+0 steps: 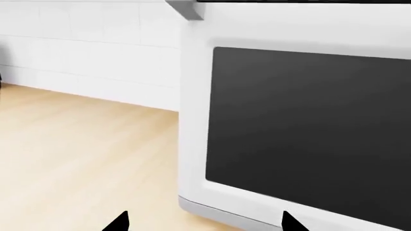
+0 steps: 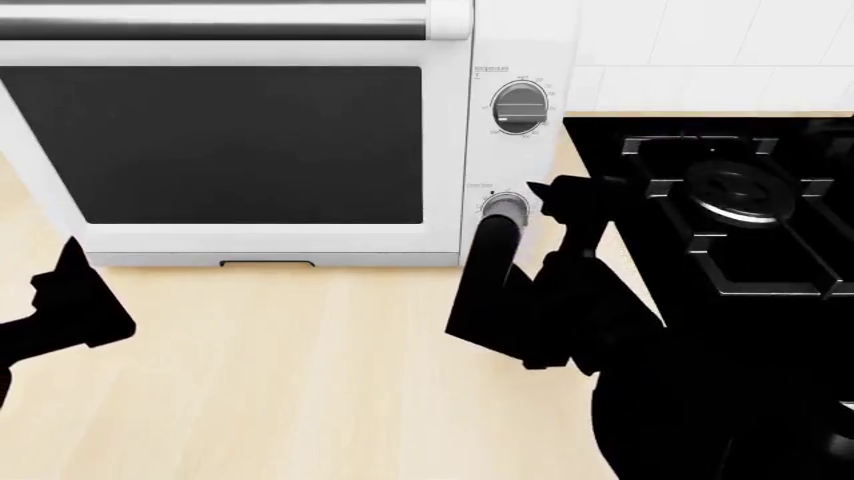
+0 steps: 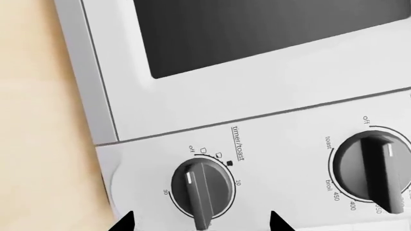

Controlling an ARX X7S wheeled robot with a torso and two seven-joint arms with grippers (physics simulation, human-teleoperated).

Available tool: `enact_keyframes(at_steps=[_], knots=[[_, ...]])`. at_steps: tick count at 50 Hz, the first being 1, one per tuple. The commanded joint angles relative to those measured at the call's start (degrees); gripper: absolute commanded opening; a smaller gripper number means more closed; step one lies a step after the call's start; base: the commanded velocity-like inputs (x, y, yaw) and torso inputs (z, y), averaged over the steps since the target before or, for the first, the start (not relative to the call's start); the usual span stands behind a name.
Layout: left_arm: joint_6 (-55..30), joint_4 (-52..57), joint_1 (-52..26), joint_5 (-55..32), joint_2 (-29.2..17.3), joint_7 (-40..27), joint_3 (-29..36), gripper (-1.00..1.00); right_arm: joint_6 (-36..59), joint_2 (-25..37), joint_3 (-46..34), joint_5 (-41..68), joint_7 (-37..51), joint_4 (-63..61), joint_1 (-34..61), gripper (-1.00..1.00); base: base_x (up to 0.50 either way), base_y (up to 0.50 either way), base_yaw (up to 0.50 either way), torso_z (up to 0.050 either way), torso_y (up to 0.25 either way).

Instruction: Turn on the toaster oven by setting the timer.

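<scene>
Right gripper sits directly in front of the timer; in its wrist view we see 2 dark fingertips spread apart, 1 on each side of the knob, with no contact visible. We log it as open and not yet clamped. In the head view one finger of this gripper overlaps the timer, so depth is hard to read there.

Timer location: lower knob on the side panel of the toaster oven, below the temperature knob and beside the dark glass door. Labels around it read "timer/toast", "off", "10" and "30". We cannot read its setting with confidence.

Key relation: the knob's grip ridge lies roughly between the 2 fingertips and straight ahead of them, so our judgement is that a short advance toward the oven panel, a close, then a wrist roll is what the next move needs.

Left gripper hangs off the oven's door end, well apart from the timer, fingertips apart, holding nothing. Right arm is clearly the nearer one.
</scene>
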Motion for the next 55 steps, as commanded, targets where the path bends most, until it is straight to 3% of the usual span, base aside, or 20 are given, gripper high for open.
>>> enact_keyframes(at_steps=[1,28,42,55], knots=[[0.5,0.0,0.8,-0.2,0.1,0.1,-0.1,1.00,1.0,-1.0,-2.9,-0.2,0.5,1.3,2.0,1.00,0.00,0.00,0.00,0.000,0.000],[1.6,-0.3,2.3,-0.5,0.3,0.6,-0.6,1.00,3.3,-3.2,-4.2,3.7,2.6,1.3,2.9,1.00,0.00,0.00,0.00,0.000,0.000],[2.0,-0.5,3.0,-0.3,0.3,0.9,-0.9,1.00,3.3,-4.5,-3.6,16.5,11.9,4.9,6.3,1.00,0.00,0.00,0.00,0.000,0.000],[2.4,-0.5,3.3,-0.1,0.3,1.1,-0.8,1.00,2.3,-5.3,-4.8,19.8,15.0,7.4,8.3,1.00,0.00,0.00,0.00,0.000,0.000]])
